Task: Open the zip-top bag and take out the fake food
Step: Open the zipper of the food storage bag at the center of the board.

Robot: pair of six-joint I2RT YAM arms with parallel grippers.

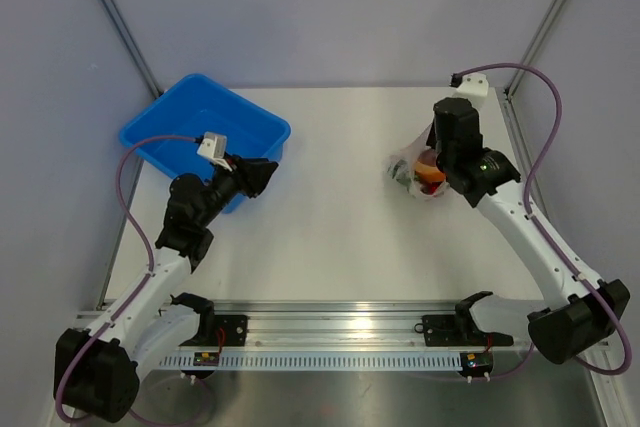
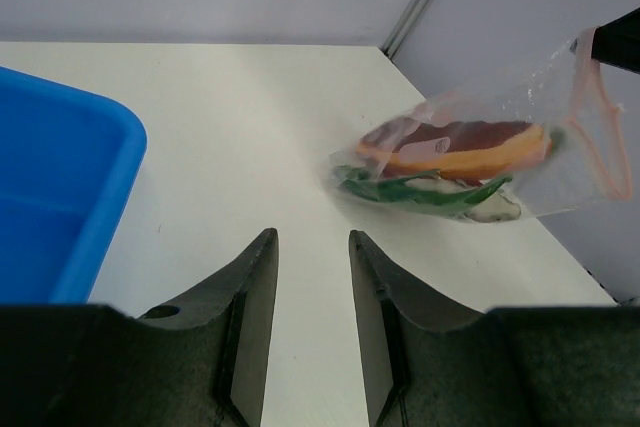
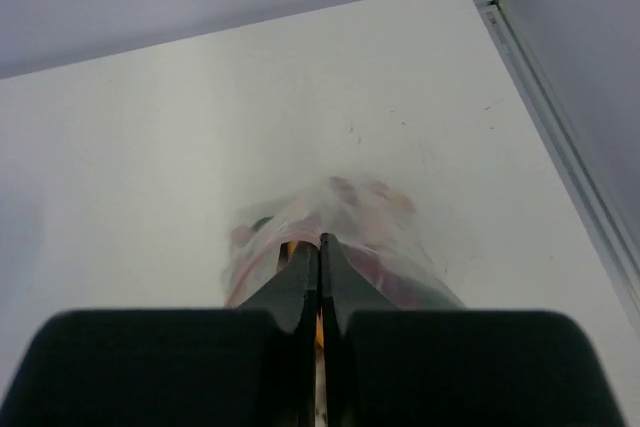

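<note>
**Left arm.** Rises from its base at the near left corner and bends at the elbow. The wrist is turned level, pointing rightward across the desk point(image 1: 330, 237).
**Left claw** point(image 2: 310, 242). Jaws stand moderately apart with nothing between them. It hovers just beside the near right corner of the blue bin point(image 1: 200, 122), facing the bag from well apart.

**Right arm.** Runs from its base at the near right corner along the right edge of the desk. It folds at the wrist in the far right area, with the claw angled down and to the left.
**Right claw** point(image 3: 320, 244). Jaws are pressed together, pinching the plastic of the zip-top bag point(image 2: 470, 162) near its upper edge.

**Zip-top bag.** Clear, crinkled pouch in the far right part of the desk, well apart from the bin. It hangs tilted from the right claw. The pinkish zip strip point(image 2: 600, 137) is on the raised end and the loaded end is low. Whether the low end touches the desk cannot be told. The zip's state cannot be told either.

**Fake food** point(image 2: 460, 155). All inside the bag, bunched at the low end.
- Orange-tan piece with a dark red top, uppermost.
- Green vegetable point(image 2: 420, 193), beneath it.
- Pale grey item at the bottom, kind unclear.

**Blue bin.** Far left of the desk, set at an angle.
</note>
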